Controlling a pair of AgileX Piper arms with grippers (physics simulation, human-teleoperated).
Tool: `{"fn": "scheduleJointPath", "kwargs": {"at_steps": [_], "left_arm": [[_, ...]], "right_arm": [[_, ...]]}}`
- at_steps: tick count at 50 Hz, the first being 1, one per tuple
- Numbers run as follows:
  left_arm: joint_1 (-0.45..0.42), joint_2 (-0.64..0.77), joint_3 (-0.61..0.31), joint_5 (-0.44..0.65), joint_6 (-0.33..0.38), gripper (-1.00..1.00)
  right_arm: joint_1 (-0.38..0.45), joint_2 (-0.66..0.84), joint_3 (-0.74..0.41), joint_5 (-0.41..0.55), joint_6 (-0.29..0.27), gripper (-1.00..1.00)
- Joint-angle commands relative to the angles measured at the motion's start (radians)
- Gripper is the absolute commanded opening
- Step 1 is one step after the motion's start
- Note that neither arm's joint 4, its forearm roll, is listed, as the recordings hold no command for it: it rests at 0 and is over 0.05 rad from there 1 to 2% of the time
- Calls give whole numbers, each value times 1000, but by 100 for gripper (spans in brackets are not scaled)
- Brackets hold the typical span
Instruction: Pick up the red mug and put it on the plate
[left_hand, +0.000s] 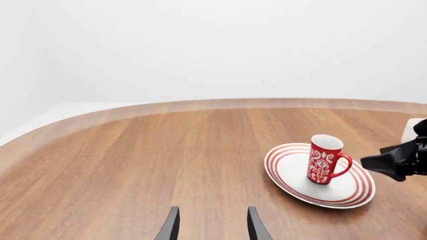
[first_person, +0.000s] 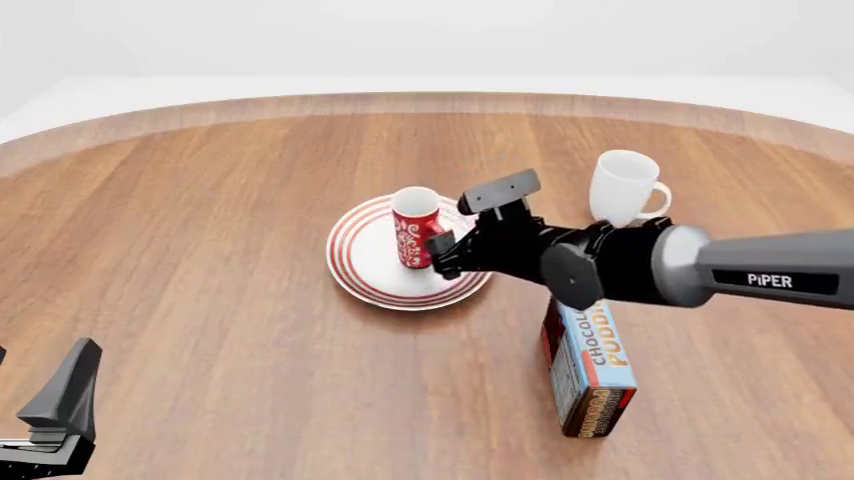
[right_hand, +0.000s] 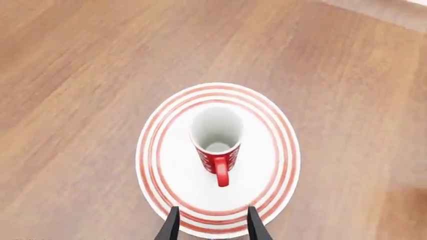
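Note:
The red mug (first_person: 416, 228) stands upright on the plate (first_person: 360, 275) at the table's middle; it also shows in the left wrist view (left_hand: 325, 159) and the right wrist view (right_hand: 215, 135). Its handle (right_hand: 221, 175) points toward my right gripper (right_hand: 211, 210). That gripper is open and empty over the plate's rim (right_hand: 150, 165), just short of the handle and not touching it. In the front view the right gripper (first_person: 447, 252) sits just right of the mug. My left gripper (left_hand: 212, 212) is open and empty, low at the near left (first_person: 40, 400), far from the plate (left_hand: 287, 175).
A plain white mug (first_person: 625, 187) stands behind my right arm (first_person: 641, 262). A chocolate pudding box (first_person: 590, 365) stands upright under the right arm, toward the near right. The table's curved far edge (first_person: 427, 100) runs across the back.

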Motion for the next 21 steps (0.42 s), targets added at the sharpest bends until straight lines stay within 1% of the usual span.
{"fn": "scheduleJointPath", "kwargs": {"at_steps": [1, 10, 14, 21], "left_arm": [[0, 0, 0, 0, 0, 100], [0, 0, 0, 0, 0, 100], [0, 0, 0, 0, 0, 100], [0, 0, 0, 0, 0, 100]], "right_arm": [[-3, -83, 53, -2, 2, 100], [-3, -139, 91, -8, 0, 100], [-12, -180, 109, -12, -9, 100], [-16, -232, 130, -7, -3, 100]]}}
